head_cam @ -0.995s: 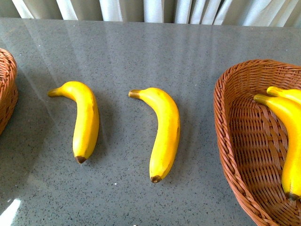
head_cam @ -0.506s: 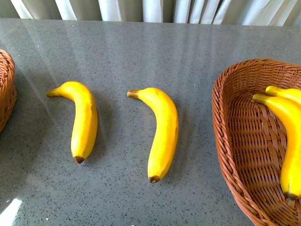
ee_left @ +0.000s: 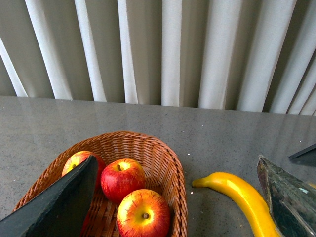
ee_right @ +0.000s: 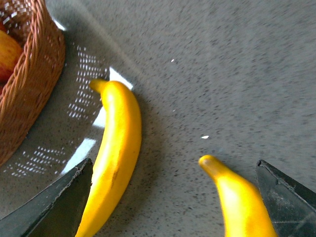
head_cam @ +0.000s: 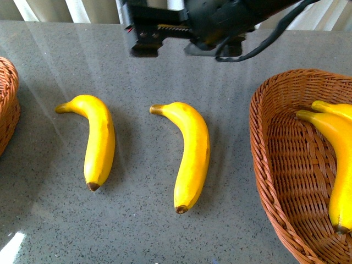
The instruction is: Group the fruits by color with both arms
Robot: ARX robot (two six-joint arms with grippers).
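Two loose bananas lie on the grey desk (head_cam: 236, 77). The left banana (head_cam: 100, 140) is left of centre in the front frame and the middle banana (head_cam: 192, 154) is at its centre. Their stems point toward the top, and the two are apart.

The black arm (head_cam: 231, 16) reaches in along the top edge from the upper right. The right tool (head_cam: 144, 41) sits at top centre, above both bananas in the frame and clear of them. Its wrist view shows the fingers (ee_right: 54, 202) spread wide and gripping nothing, with the two bananas on the desk beyond.

The left tool (ee_left: 177, 159) is also wide open and empty. It faces the left basket (ee_left: 173, 168), which holds three apples (ee_left: 122, 178). Two more bananas (head_cam: 338, 159) lie in the right basket (head_cam: 258, 137) at the frame's right edge.
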